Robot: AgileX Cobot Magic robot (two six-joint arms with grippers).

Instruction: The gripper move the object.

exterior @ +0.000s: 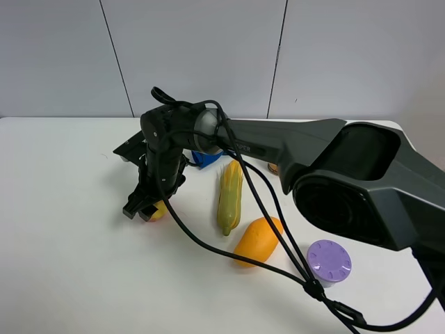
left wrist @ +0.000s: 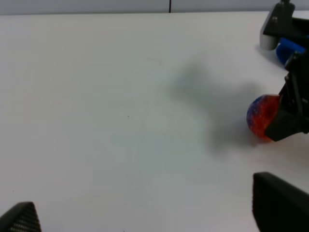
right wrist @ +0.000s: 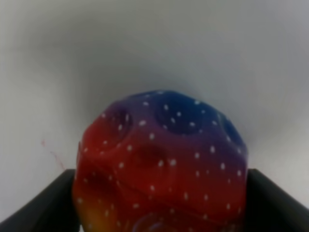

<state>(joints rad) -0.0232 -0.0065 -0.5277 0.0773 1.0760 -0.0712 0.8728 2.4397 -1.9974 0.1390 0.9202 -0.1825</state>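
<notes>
The object, a small bumpy ball (exterior: 159,211), red with blue and yellow patches, is held just above the white table at the left. My right gripper (exterior: 144,211), a black claw on the thick dark grey arm (exterior: 278,146), reaches across the middle and holds it. In the right wrist view the ball (right wrist: 161,159) fills the space between the two black fingers (right wrist: 277,203), which touch its sides. The left wrist view shows the ball (left wrist: 260,117) beside the right claw (left wrist: 292,118). My left gripper (left wrist: 149,212) is open and empty, well apart from the ball.
A corn cob (exterior: 231,197), an orange mango (exterior: 259,240) and a purple round-lidded jar (exterior: 329,261) lie right of the ball. A blue item (exterior: 205,158) sits behind the arm. Black cables (exterior: 278,243) trail across the table.
</notes>
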